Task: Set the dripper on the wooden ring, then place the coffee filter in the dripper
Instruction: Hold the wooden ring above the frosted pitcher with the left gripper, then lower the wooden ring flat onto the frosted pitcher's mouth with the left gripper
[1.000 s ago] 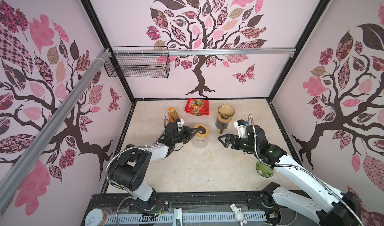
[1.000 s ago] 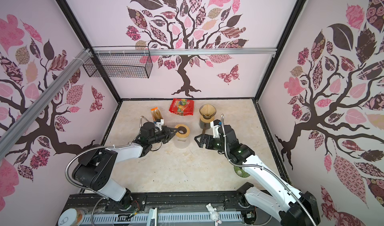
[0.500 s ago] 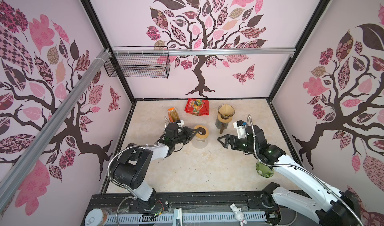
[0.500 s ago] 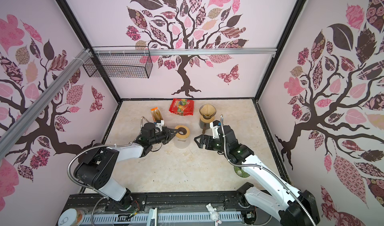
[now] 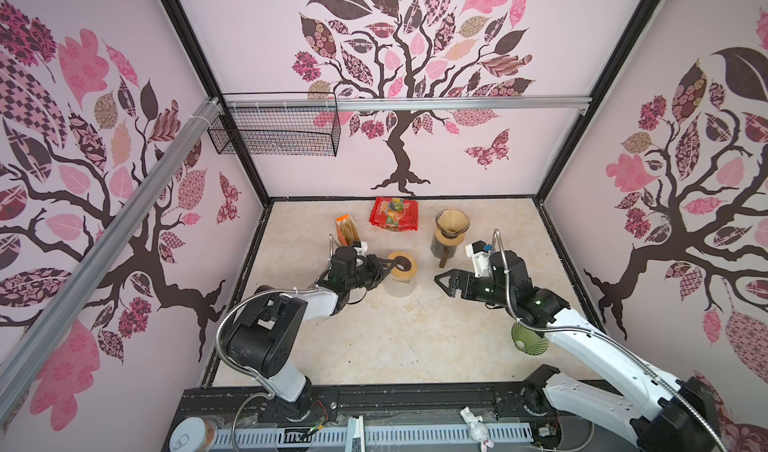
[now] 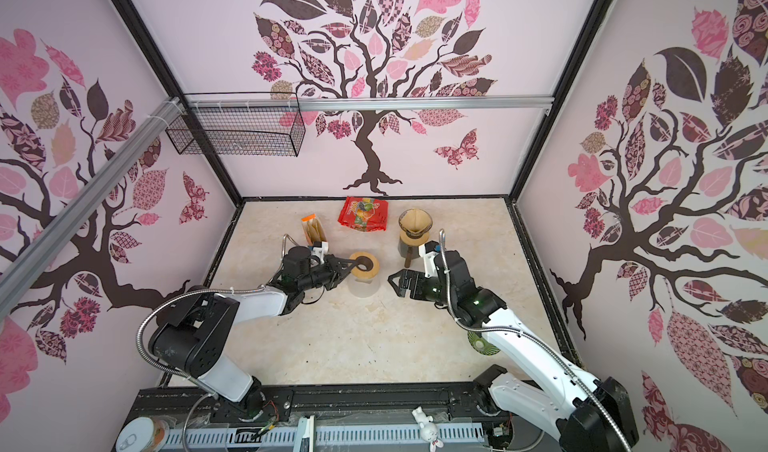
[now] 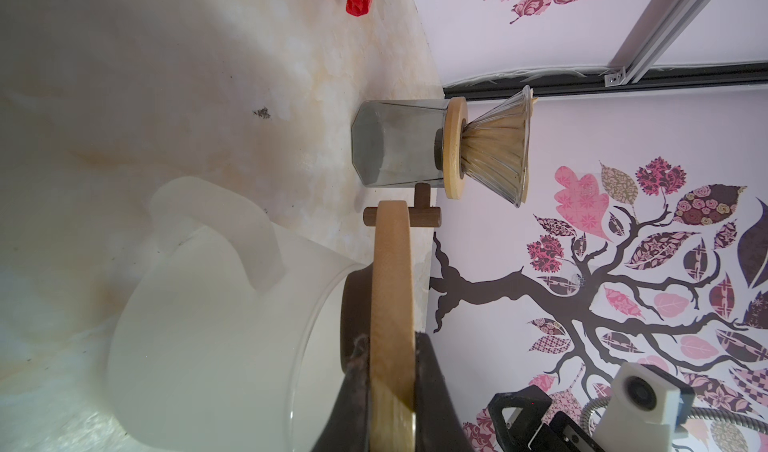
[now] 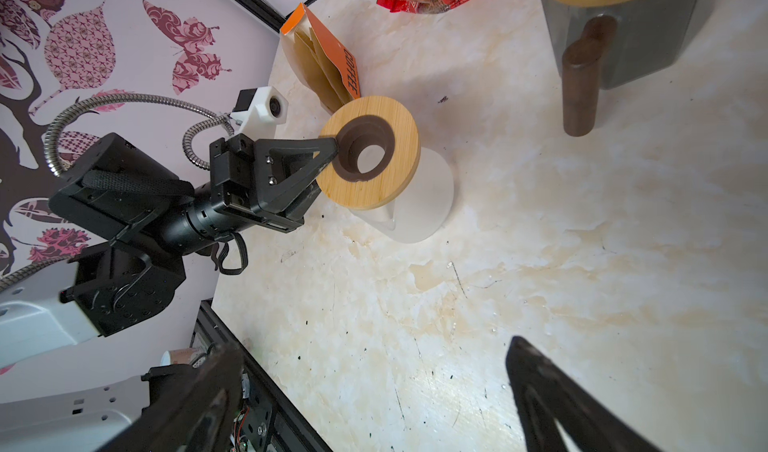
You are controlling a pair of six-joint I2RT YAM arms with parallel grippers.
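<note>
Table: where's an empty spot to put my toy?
The big bare patch of table between left arm, right arm and front rail. Crowded at the back: filter packet, red bag, dripper, frosted jug.

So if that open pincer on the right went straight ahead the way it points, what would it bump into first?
Probably the frosted jug, gripped at its wooden ring by the left pincer; depth is hard to judge.

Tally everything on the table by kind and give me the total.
Jugs: 2, grey jug, frosted jug.
Drippers: 1, on the grey jug.
Loose paper filters: 1, inside the dripper.
Packets: 2, orange filter packet, red snack bag.
Green glass piece, partly hidden: 1.
Total: 7.
</note>
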